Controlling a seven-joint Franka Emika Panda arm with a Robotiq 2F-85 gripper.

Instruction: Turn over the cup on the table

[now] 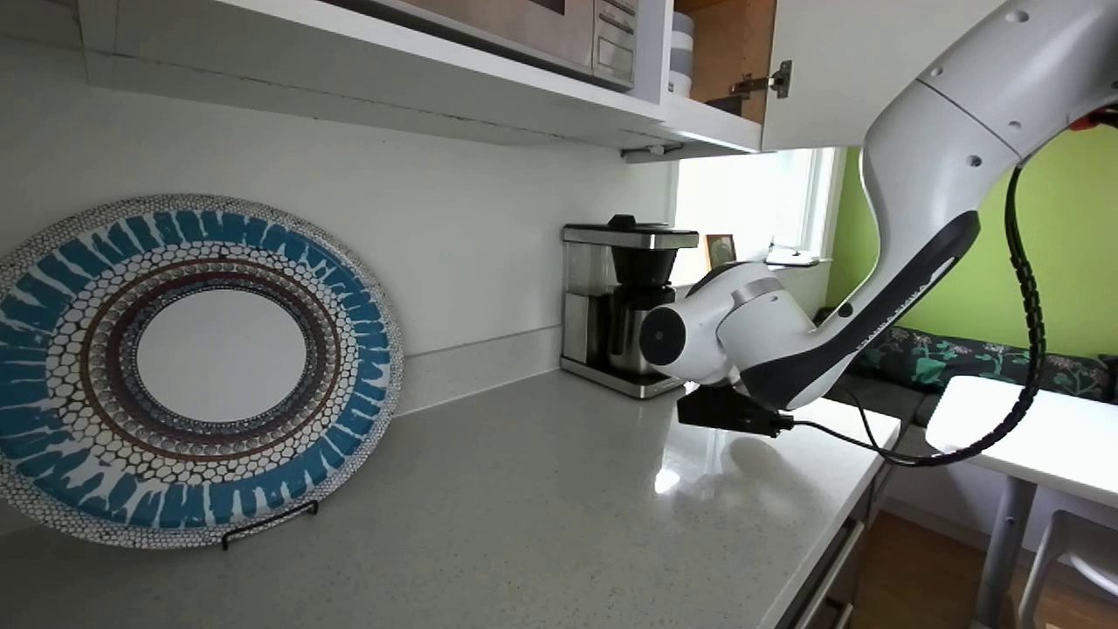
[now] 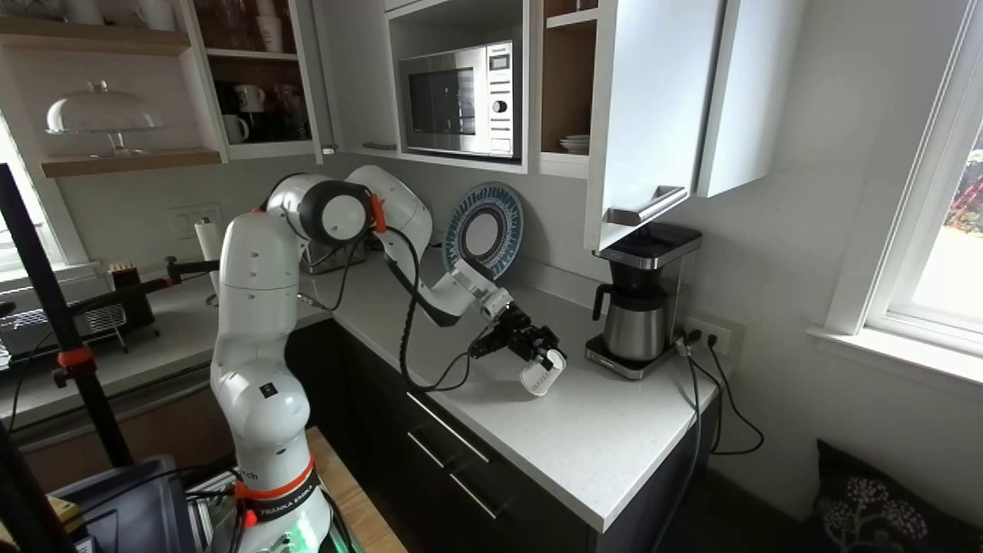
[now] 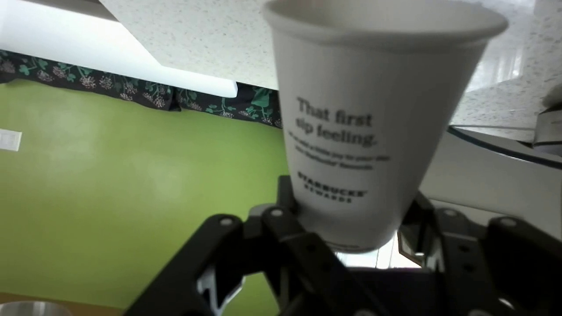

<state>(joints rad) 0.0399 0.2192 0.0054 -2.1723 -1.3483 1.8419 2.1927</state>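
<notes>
Standing at the near left in an exterior view, the smooth white arm point(image 2: 257, 307), all rounded, tube-like links, reaches over the bench point(image 2: 584, 453). Above the bench top, the black claw point(image 3: 354, 199), angular and knuckled, grips the cup point(image 3: 375, 120) from both sides close to its narrow base. The cup is white, matte and paper-like, tapering, with a rolled rim and dark print that reads "That first sip feeling."; it tilts, the wide mouth slanting down toward the bench. I cannot tell whether its rim touches. The bench is pale, speckled and glossy, cut with a straight front edge. Farther off, to the right of the cup, stands a boxy coffee maker point(image 2: 639, 286) in black and metal, with a rounded steel carafe point(image 2: 636, 332) on its flat base. Farther still, to the left, a round plate point(image 2: 484, 233) stands on edge, patterned in rings: a streaked blue band, pale pebble-like cells, a plain disc at the centre. Higher up sits a rectangular silver microwave point(image 2: 453, 100) with a dark glass door.
</notes>
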